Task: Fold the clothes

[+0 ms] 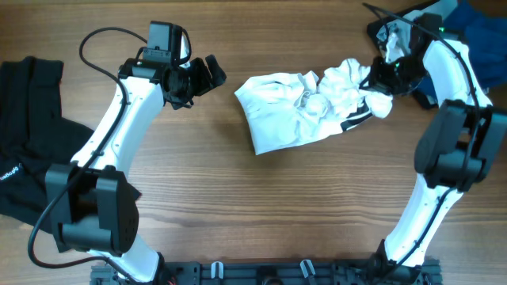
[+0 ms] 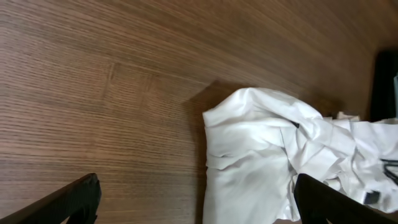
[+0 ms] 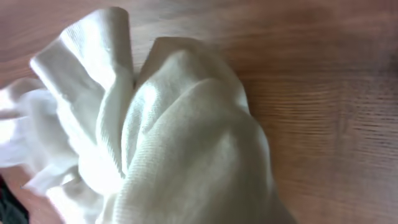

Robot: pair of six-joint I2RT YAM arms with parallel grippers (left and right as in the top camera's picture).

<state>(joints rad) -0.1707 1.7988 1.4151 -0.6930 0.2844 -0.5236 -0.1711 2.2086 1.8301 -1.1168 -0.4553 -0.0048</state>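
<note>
- White cotton-like shirt [image 1: 293, 111] lies crumpled on the wooden bench [image 1: 238, 198], a little right of the middle and towards the far side.
- Its left part spreads fairly flat with soft creases; its right part is gathered into lumpy folds, with thin black stripes showing on the near right edge.
- In the left wrist view the shirt [image 2: 261, 149] shows a rounded, puffed edge on the bare wood, and a small dark mark low on its right.
- In the right wrist view the shirt [image 3: 174, 137] fills most of the picture as a thick bunch of ribbed folds; the fingers are hidden.
- Right gripper [image 1: 379, 79] is at the shirt's far right end, clamped on the bunched cloth there.
- Left gripper [image 1: 202, 77] stands wide and holds nothing, left of the shirt and apart from it.
- Black garment [image 1: 24, 142] lies at the left edge, beside the left arm.
- Blue garment [image 1: 483, 39] lies at the far right corner, behind the right arm.
</note>
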